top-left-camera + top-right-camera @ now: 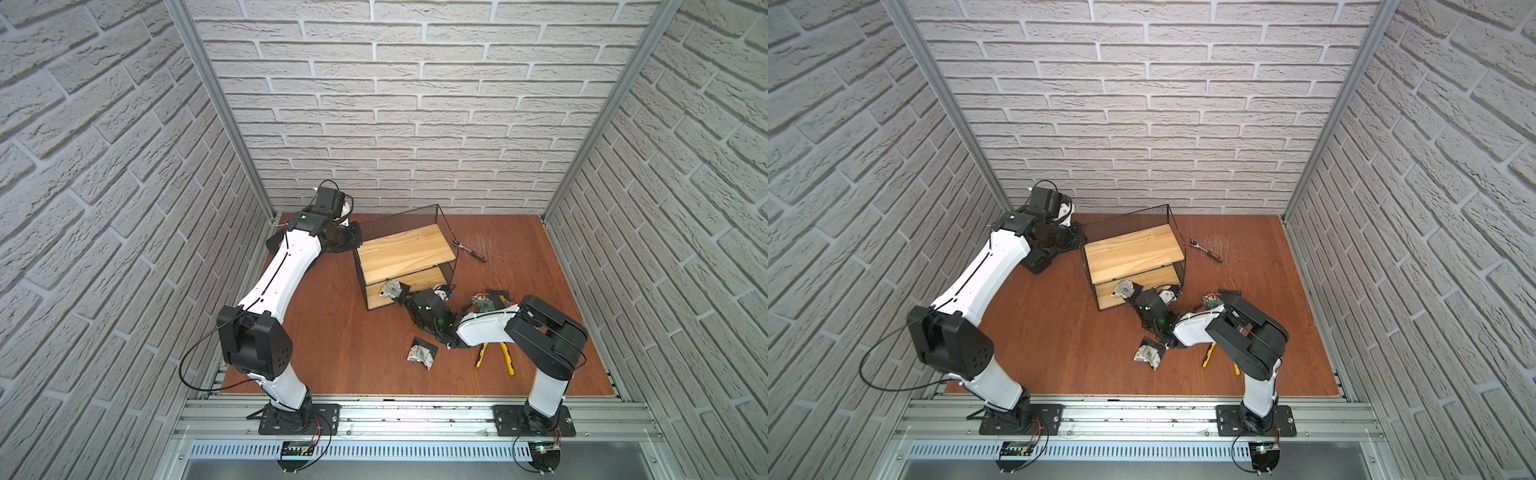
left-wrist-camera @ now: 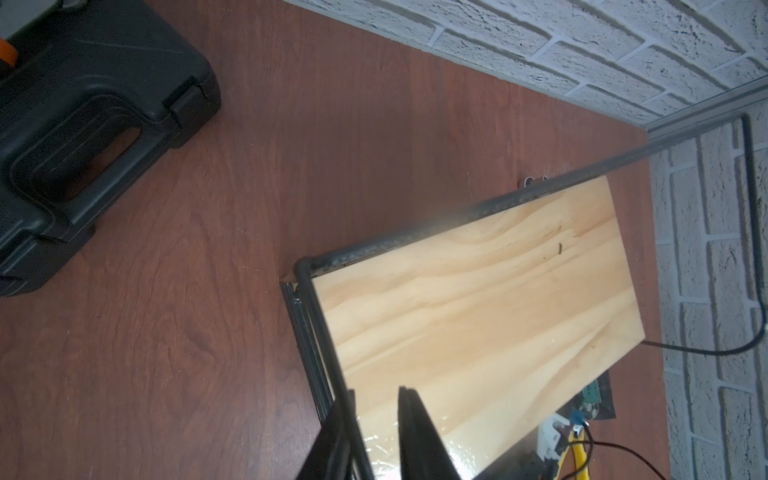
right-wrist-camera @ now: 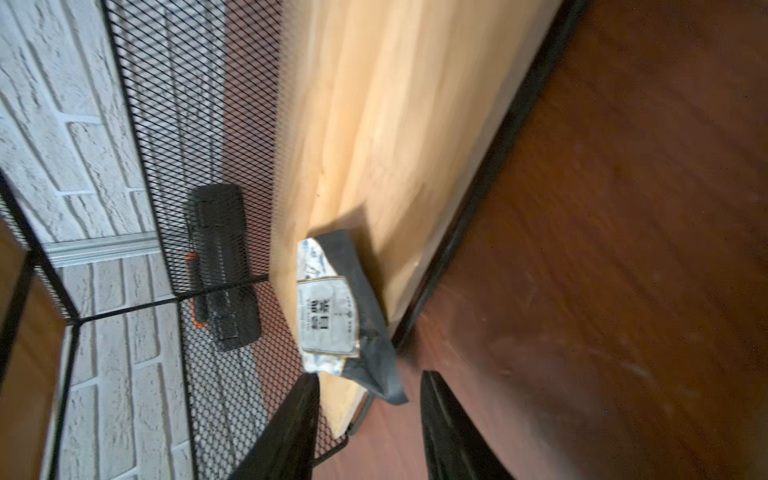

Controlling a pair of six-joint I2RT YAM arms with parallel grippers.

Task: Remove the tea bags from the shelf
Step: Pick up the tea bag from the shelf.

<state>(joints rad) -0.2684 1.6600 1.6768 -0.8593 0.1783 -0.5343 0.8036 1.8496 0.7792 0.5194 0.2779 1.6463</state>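
Far left, the left gripper was up at the back left corner of the shelf, its fingers a narrow way apart astride the black frame rod. Pinching it or only alongside it? I couldn't tell, and in both top views the wrist hid the tips. The tool case beside it ran off the wrist picture's edge. The top board lay bare and covered most of the lower board. Right at the lower board's front edge sat a tea bag, part white-grey and part dark, one corner hanging past the wood, the print too blurred to read. The right gripper sat just short of it, jaws spread, nothing between them. On the table another white-grey sachet lay loose, and a pile of sachets was half buried behind the right arm, colours hard to sort. Yellow-handled pliers poked out from under that arm, and a ratchet lay right of the shelf.
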